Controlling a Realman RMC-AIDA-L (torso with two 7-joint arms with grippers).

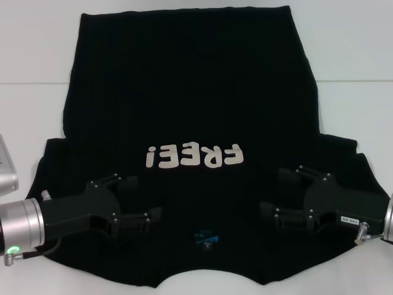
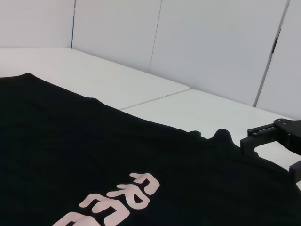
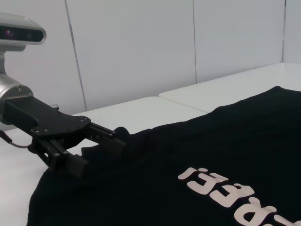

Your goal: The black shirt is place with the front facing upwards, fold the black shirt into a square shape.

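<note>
The black shirt (image 1: 184,104) lies flat on the white table (image 1: 37,55), front up, with off-white "FREE!" lettering (image 1: 195,157) and the blue neck label (image 1: 205,235) at the near edge. My left gripper (image 1: 142,200) is open, low over the shirt's near left shoulder. My right gripper (image 1: 275,192) is open, low over the near right shoulder. The shirt (image 2: 70,155) fills the left wrist view, with the right gripper (image 2: 275,139) at its far side. The right wrist view shows the shirt (image 3: 197,160) and the left gripper (image 3: 89,148) at its edge.
The robot's grey left wrist camera is held above the table beside the left sleeve. A seam (image 1: 350,81) runs across the table. White wall panels (image 2: 211,42) stand behind it. The robot's left wrist camera (image 3: 19,30) shows in the right wrist view.
</note>
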